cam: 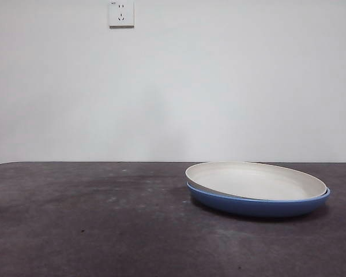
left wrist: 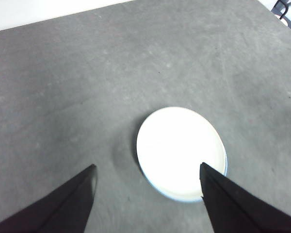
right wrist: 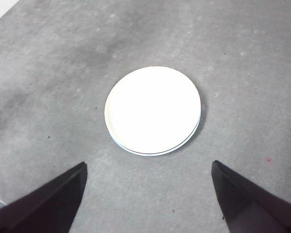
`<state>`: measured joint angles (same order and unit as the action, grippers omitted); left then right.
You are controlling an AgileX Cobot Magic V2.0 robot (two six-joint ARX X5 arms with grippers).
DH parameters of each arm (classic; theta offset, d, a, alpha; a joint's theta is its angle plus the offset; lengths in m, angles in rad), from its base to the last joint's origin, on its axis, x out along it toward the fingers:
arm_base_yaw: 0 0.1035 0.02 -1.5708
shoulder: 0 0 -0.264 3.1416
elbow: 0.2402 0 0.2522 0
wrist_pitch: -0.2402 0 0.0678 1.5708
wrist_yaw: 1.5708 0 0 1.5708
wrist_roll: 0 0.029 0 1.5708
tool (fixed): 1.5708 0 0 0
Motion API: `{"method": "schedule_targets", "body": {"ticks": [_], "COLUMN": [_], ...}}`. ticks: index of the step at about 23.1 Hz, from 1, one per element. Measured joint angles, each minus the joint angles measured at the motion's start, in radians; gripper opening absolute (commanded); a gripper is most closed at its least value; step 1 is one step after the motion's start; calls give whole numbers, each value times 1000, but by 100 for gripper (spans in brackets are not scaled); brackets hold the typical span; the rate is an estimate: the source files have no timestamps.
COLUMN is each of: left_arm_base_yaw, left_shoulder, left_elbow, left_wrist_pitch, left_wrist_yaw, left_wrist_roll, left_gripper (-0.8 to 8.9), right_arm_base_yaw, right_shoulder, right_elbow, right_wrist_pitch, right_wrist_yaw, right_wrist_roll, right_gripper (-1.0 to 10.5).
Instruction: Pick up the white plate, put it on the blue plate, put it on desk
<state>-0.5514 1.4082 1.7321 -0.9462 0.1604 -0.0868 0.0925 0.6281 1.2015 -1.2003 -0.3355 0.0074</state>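
Plain white wall (cam: 219, 86) behind; white power socket (cam: 121, 14) high on it; even light.

Two plain black jaws on the left gripper (left wrist: 148, 177), each a flat wedge tapering to a pointed tip, matte with a faint sheen along the inner edge. Same build on the right gripper (right wrist: 149, 167): black, smooth, unmarked wedges.

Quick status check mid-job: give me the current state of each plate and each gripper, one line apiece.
white plate: stacked on the blue plate, slightly tilted and offset, not gripped.
blue plate: flat on the desk, under the white plate.
left gripper: open, raised above the desk, holding nothing.
right gripper: open, raised above the plates, holding nothing.
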Motion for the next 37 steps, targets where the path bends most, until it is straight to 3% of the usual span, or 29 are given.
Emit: {"method": "schedule_targets", "body": {"ticks": [2, 7, 13, 22, 29, 37], "left_arm_base_yaw": [0, -3, -10, -12, -12, -12], "left_shoulder": [-88, -289, -422, -429, -429, -429], "left_elbow": [-119, -447, -656, -662, -662, -662], "left_wrist_pitch": [1, 46, 43, 50, 50, 50], "left_wrist_yaw": [30, 219, 312, 315, 315, 315], "left_wrist_roll": [4, 14, 26, 26, 26, 29], "left_gripper": [343, 342, 339, 339, 339, 339], "right_arm_base_yaw": [0, 0, 0, 0, 0, 0], "right_shoulder": [0, 0, 0, 0, 34, 204], "right_elbow": [0, 0, 0, 0, -2, -144], "right_wrist_pitch": [0, -18, -32, -40, -37, 109], "right_wrist_yaw": [0, 0, 0, 0, 10, 48], "right_wrist_roll": [0, 0, 0, 4, 69, 97], "right_gripper": [412, 412, 412, 412, 412, 412]}}
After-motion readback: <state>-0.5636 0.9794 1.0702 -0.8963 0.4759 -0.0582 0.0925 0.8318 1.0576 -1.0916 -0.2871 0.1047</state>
